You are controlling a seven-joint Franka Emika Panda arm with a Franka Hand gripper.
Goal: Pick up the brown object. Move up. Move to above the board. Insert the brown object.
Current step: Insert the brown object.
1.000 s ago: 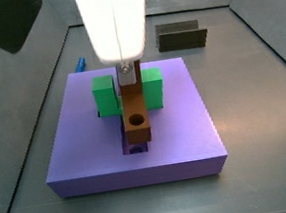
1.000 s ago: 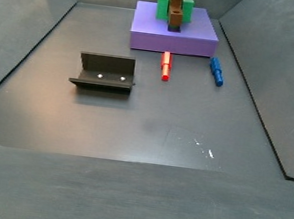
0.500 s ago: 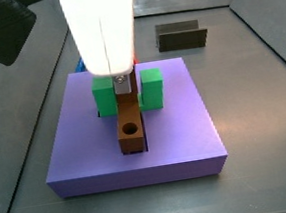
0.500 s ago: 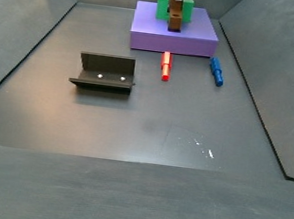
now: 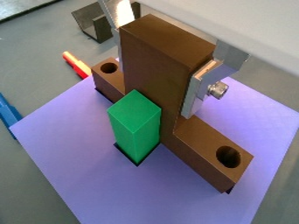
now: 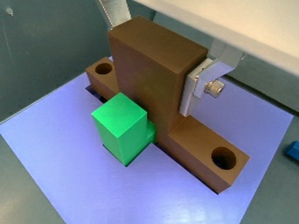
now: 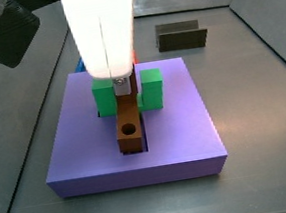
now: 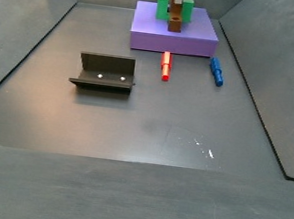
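The brown object (image 7: 131,130) is held just above the central groove of the purple-blue board (image 7: 178,139), its holed bar pointing to the board's near edge. Its upright stem (image 5: 163,79) rises between the arms of the green U-shaped block (image 5: 138,122). The gripper (image 7: 123,81) comes straight down and is shut on that stem; a silver finger (image 5: 201,86) presses flat against its side. Both wrist views show the stem (image 6: 152,79), the green block (image 6: 122,127) and the board (image 6: 70,171). In a side view the board (image 8: 185,44), the brown object (image 8: 176,22) and the gripper (image 8: 179,0) are at the far end.
The fixture (image 8: 103,72) stands on the floor, also seen behind the board (image 7: 181,37). A red marker (image 8: 167,65) and a blue marker (image 8: 216,71) lie on the floor beside the board. Grey walls ring the floor.
The gripper has come down with the brown object, and the bar is now just above the groove. Almost nothing has moved in the last half second.
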